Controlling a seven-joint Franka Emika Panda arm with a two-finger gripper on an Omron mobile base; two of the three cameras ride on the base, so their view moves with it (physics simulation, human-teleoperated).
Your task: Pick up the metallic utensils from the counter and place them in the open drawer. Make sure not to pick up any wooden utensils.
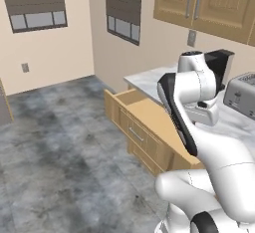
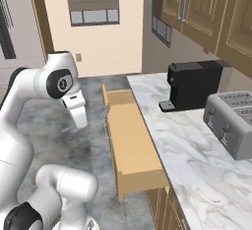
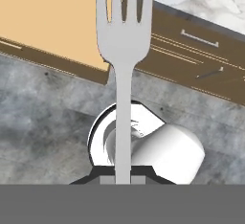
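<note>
Fork [image 3: 123, 41] fills the middle of the hand view: slim, all silver, flat-grey, its tines running off the top edge and its narrow handle dropping straight down the centre to the bottom. The gripper [image 3: 123, 179] is pinched tight on the lower end of that handle, the dark finger tips pressed against it at the bottom centre of the hand view. In the right base view the fork shows only as a thin grey sliver at centre left of the frame, just left of the drawer's far corner. Behind the tines, in the upper left of the hand view, lies the pale tan floor of the open drawer [image 3: 48, 22], with its darker wood front edge below. In the right base view the drawer [image 2: 130, 135] juts out from under the marbled counter [image 2: 182, 140] at the centre of the frame, its inside bare.
</note>
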